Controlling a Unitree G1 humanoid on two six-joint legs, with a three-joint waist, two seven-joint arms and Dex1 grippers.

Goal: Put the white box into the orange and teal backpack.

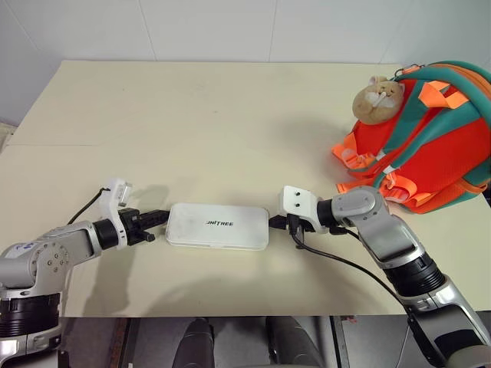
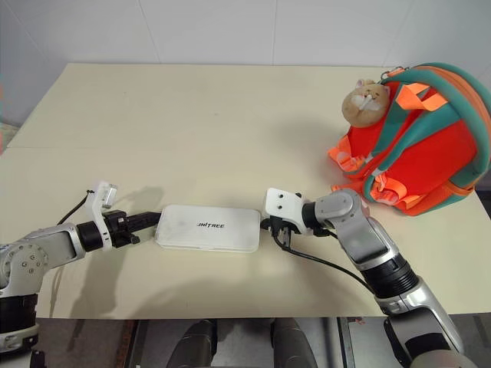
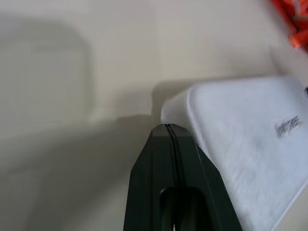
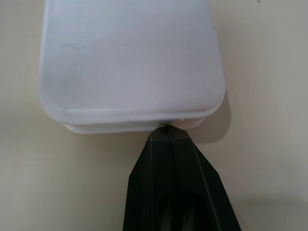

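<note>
With both grippers (image 1: 157, 220) (image 1: 274, 222) closed, tips pressed at opposite ends of the box (image 1: 218, 225), even inward pressure should be kept for lifting toward the backpack (image 1: 430, 146).

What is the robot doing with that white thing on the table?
The robot has the white box lying flat on the table, squeezed between its two arms. The left gripper and the right gripper are both shut, each pressing its tip against one short end of the box. The orange and teal backpack sits apart, at the table's far right.
</note>
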